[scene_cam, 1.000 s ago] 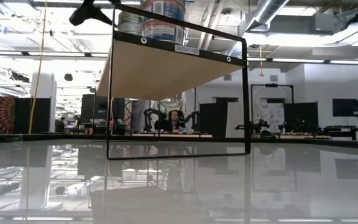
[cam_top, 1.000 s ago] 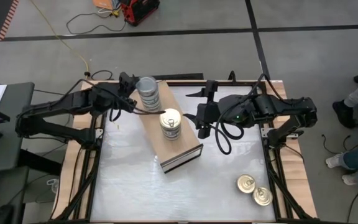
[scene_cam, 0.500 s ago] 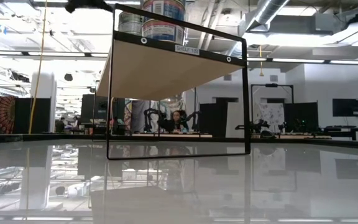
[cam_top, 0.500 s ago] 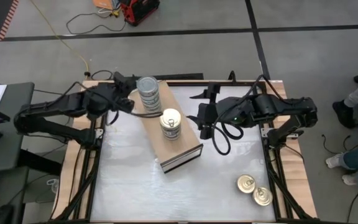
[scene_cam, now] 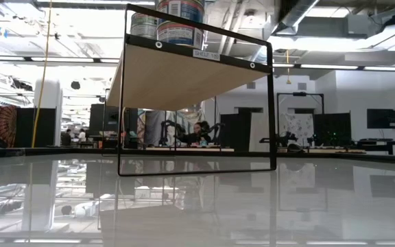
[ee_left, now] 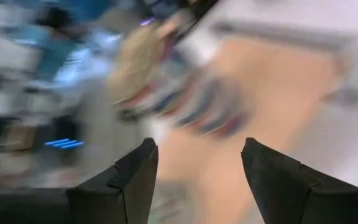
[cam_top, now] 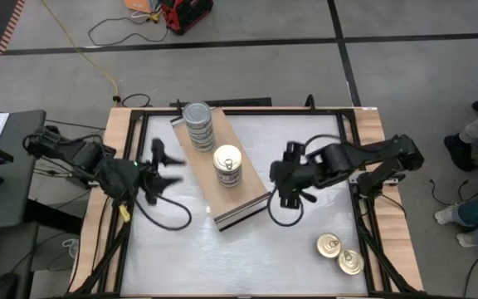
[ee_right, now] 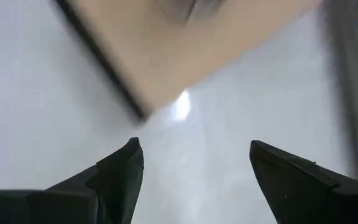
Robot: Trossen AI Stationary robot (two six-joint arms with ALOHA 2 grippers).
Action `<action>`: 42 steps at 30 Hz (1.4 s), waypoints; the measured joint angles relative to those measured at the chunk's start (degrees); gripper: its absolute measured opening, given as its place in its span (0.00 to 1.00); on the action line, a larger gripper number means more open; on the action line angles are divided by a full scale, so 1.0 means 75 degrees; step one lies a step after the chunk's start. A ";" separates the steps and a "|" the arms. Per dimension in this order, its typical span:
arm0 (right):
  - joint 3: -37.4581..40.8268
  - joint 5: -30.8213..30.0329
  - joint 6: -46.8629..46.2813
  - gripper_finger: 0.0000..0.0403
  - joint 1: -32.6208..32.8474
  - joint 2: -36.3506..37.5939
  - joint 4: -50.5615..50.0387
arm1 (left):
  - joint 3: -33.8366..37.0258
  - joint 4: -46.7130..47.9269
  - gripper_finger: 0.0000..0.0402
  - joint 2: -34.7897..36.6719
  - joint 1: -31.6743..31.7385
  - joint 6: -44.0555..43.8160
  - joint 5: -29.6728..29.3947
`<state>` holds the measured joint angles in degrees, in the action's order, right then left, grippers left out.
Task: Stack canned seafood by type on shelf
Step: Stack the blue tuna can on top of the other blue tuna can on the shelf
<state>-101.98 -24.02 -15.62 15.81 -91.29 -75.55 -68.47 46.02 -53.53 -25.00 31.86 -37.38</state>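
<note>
Tins waiting on the desk
Both hands [cam_top: 163, 162] [cam_top: 287, 178] are hanging open, empty — gold-top tins [cam_top: 330, 245] look hard, slippery; grab their round sides.

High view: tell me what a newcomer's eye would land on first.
Two stacks of tins on the light-wood shelf at the table's middle: the silver-topped stack toward the far end, the gold-topped stack nearer the dark-edged end. Either side of the shelf hang the left tool and right tool, both open and empty. Two loose gold-topped tins lie at the near right corner.
</note>
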 joint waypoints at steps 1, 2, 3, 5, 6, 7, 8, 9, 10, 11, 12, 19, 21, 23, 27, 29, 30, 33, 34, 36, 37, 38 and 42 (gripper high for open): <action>0.0292 0.0341 -0.0250 0.81 -0.0013 -0.0005 -0.0074 | 0.0005 0.0035 0.56 -0.0014 -0.0131 -0.0492 0.0474; 0.0605 0.0722 -0.0472 0.80 -0.0028 -0.0008 -0.0151 | 0.0009 0.0046 0.56 -0.0018 -0.0245 -0.0929 0.0938; 0.0921 0.1098 -0.0676 0.79 -0.0034 -0.0011 -0.0192 | 0.0009 0.0018 0.56 -0.0015 -0.0341 -0.1311 0.1442; 0.1526 0.1793 -0.1017 0.76 -0.0038 -0.0011 -0.0240 | 0.0021 -0.0035 0.56 -0.0001 -0.0478 -0.2022 0.2200; 0.1837 0.2121 -0.1193 0.75 -0.0038 -0.0011 -0.0226 | 0.0086 -0.0097 0.56 0.0001 -0.0542 -0.2336 0.2431; 0.2159 0.2483 -0.1372 0.73 -0.0036 -0.0008 -0.0199 | 0.0193 -0.0132 0.56 0.0005 -0.0610 -0.2623 0.2632; 0.2459 0.2874 -0.1533 0.72 -0.0026 -0.0010 -0.0193 | 0.0345 -0.0208 0.56 0.0005 -0.0690 -0.2810 0.2758; 0.2755 0.3260 -0.1680 0.71 0.0001 -0.0011 -0.0164 | 0.0539 -0.0408 0.56 0.0004 -0.0781 -0.2952 0.2830; 0.3037 0.3640 -0.1814 0.70 0.0015 -0.0011 -0.0159 | 0.0746 -0.0632 0.56 -0.0004 -0.0878 -0.3044 0.2914; 0.3291 0.3971 -0.1953 0.69 0.0051 -0.0011 -0.0161 | 0.0968 -0.0897 0.56 -0.0010 -0.0972 -0.3115 0.3047; 0.3543 0.4242 -0.2034 0.68 0.0085 -0.0011 -0.0156 | 0.1200 -0.1236 0.56 -0.0013 -0.1067 -0.3154 0.3218; 0.4989 0.5381 -0.2206 0.63 0.0458 -0.0011 0.0680 | 0.2487 -0.3516 0.56 -0.0010 -0.1632 -0.3326 0.3930; 0.5221 0.5416 -0.2203 0.60 0.0568 -0.0011 0.0841 | 0.2669 -0.3873 0.56 -0.0009 -0.1752 -0.3485 0.3909; 0.5453 0.5428 -0.2200 0.56 0.0668 -0.0008 0.0916 | 0.2852 -0.4095 0.56 -0.0004 -0.1827 -0.3689 0.3866; 0.5781 0.5477 -0.2198 0.47 0.0908 -0.0006 0.0993 | 0.3089 -0.4362 0.56 -0.0008 -0.2012 -0.4158 0.3691; 0.5940 0.5499 -0.2197 0.43 0.1051 -0.0008 0.1111 | 0.3190 -0.4548 0.56 -0.0007 -0.2130 -0.4309 0.3569; 0.6019 0.5523 -0.2196 0.41 0.1129 -0.0008 0.1204 | 0.3238 -0.4625 0.56 -0.0007 -0.2190 -0.4366 0.3507; 0.6127 0.5673 -0.2173 0.37 0.1369 -0.0008 0.1373 | 0.3401 -0.5020 0.56 -0.0007 -0.2413 -0.4452 0.3239; 0.6127 0.5692 -0.2154 0.36 0.1441 -0.0008 0.1371 | 0.3431 -0.5125 0.56 -0.0007 -0.2489 -0.4451 0.3149; 0.6127 0.5699 -0.2134 0.34 0.1591 -0.0008 0.1370 | 0.3439 -0.5245 0.56 -0.0007 -0.2642 -0.4433 0.2908; 0.6127 0.5697 -0.2102 0.33 0.1672 -0.0008 0.1373 | 0.3439 -0.5287 0.56 -0.0007 -0.2704 -0.4430 0.2772; 0.6125 0.5689 -0.2059 0.32 0.1744 -0.0008 0.1380 | 0.3439 -0.5310 0.56 -0.0007 -0.2750 -0.4432 0.2656; 0.6139 0.5314 -0.1929 0.29 0.1971 -0.0008 0.1454 | 0.3439 -0.5325 0.56 -0.0005 -0.2905 -0.4430 0.2256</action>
<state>-55.94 15.84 -30.08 30.59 -91.35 -64.64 -42.68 6.08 -53.57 -46.79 -1.37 -20.46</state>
